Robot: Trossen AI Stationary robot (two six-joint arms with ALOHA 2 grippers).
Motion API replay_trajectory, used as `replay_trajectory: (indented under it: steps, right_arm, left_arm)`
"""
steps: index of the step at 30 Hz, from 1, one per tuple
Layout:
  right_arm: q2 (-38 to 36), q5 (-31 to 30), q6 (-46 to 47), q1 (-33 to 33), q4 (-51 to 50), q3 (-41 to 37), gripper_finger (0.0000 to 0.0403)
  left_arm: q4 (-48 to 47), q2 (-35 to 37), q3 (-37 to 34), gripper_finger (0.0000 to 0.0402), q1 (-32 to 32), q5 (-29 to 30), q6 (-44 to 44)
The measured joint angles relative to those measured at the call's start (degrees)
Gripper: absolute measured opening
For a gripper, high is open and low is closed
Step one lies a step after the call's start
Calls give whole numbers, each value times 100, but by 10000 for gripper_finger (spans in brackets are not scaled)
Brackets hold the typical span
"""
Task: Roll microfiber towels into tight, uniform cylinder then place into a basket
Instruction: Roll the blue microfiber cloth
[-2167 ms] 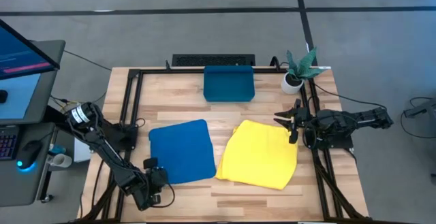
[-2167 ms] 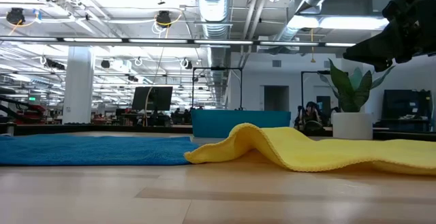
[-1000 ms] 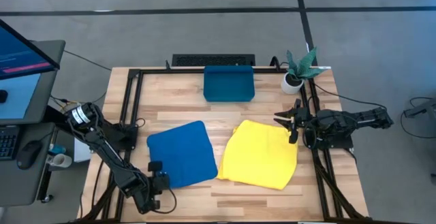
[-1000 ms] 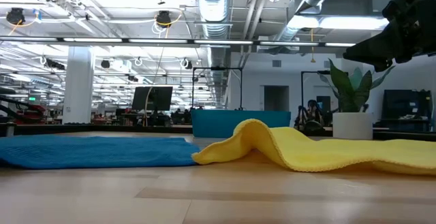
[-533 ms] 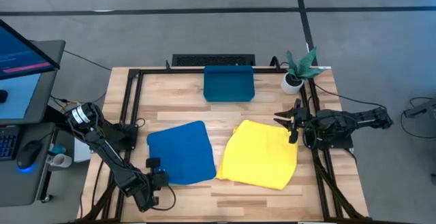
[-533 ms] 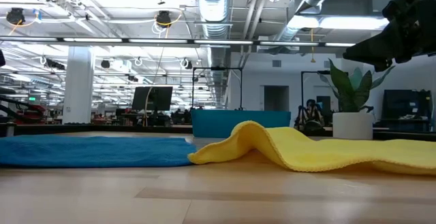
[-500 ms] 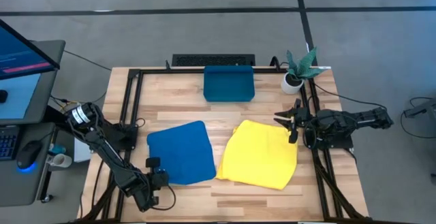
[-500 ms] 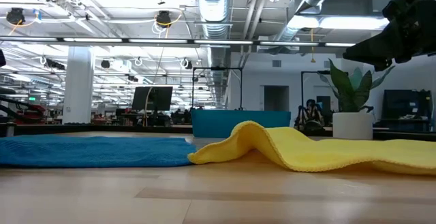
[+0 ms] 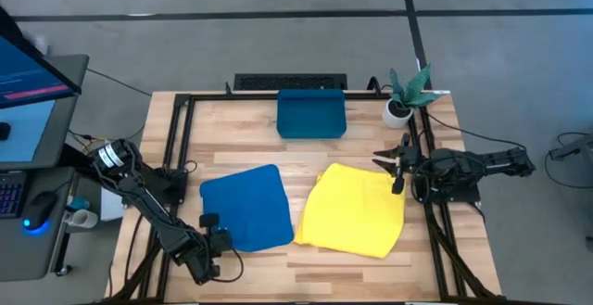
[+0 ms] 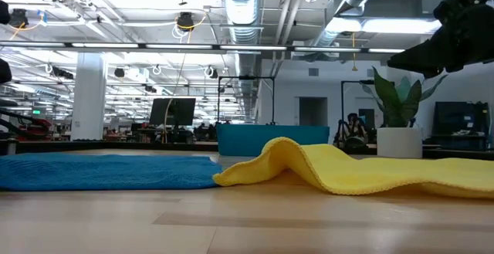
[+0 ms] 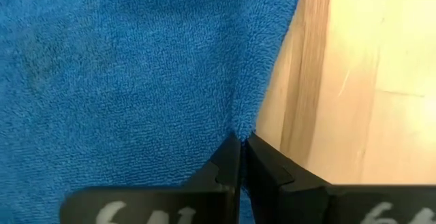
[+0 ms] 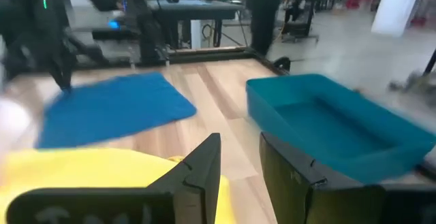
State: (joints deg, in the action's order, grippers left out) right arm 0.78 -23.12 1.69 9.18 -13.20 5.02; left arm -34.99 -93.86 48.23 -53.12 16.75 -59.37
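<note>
At the lower left of the high view, the left pincer (image 9: pixel 211 240) sits at the near corner of the blue towel (image 9: pixel 246 207); its wrist view shows the 2 fingers (image 11: pixel 228 166) pressed together on the towel's edge, pinching a small pucker of cloth where it meets the bare tabletop (image 9: pixel 371 268). That corner grip looks meant to lift or square the towel before rolling starts, since the cloth lies flat and unrolled, slightly skewed to the tabletop's edges. Just to its right, the yellow towel (image 9: pixel 352 209) lies spread too, its left edge close beside the blue one, and in the low view it humps up in a soft fold (image 10: pixel 289 152) near that edge, so it is not yet smoothed. At the yellow towel's far right corner, right of centre in the high view, the right pincer (image 9: pixel 399 167) hangs above the cloth with its fingers partly spread and nothing between them; it seems to wait while the left arm works. Farther back, at upper centre, the basket (image 9: pixel 311 115) stands empty and well apart from both towels, likely kept clear as the drop spot. A small potted plant (image 9: pixel 402 96) stands at the upper right.
</note>
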Motion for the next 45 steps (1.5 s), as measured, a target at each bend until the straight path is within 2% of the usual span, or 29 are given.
replay_trajectory:
  steps: [3, 5, 14, 19, 23, 27, 35, 40, 45]
  right_arm:
    - [2, 167, 1316, 50, 40, -5, 127]
    - [2, 158, 1588, 54, 133, -15, 127]
    - [2, 210, 1889, 47, 1200, -15, 127]
    - [2, 375, 1925, 56, 2504, -13, 127]
    - [249, 767, 1483, 58, 3579, 2, 127]
    - [880, 1093, 1201, 60, 4217, 153, 127]
    - [2792, 1135, 1178, 127, 4242, 999, 127]
    - [4056, 1289, 756, 577, 4239, 1586, 127]
    - [5251, 1279, -50, 1088, 4238, 2121, 127]
  left_arm:
    - [5, 0, 0, 2, -1, -2, -185]
    - [6, 0, 0, 2, -2, -4, -279]
    - [196, 2, 4, 2, -2, -117, -406]
    - [194, 2, 4, 2, -2, -106, -202]
    - [191, 2, 4, 2, 62, 7, -47]
    - [191, 2, 4, 2, 122, 16, -42]
    - [193, 2, 4, 2, 129, 19, -100]
    - [193, 2, 4, 2, 127, 13, -241]
    - [193, 2, 4, 2, 127, 5, -252]
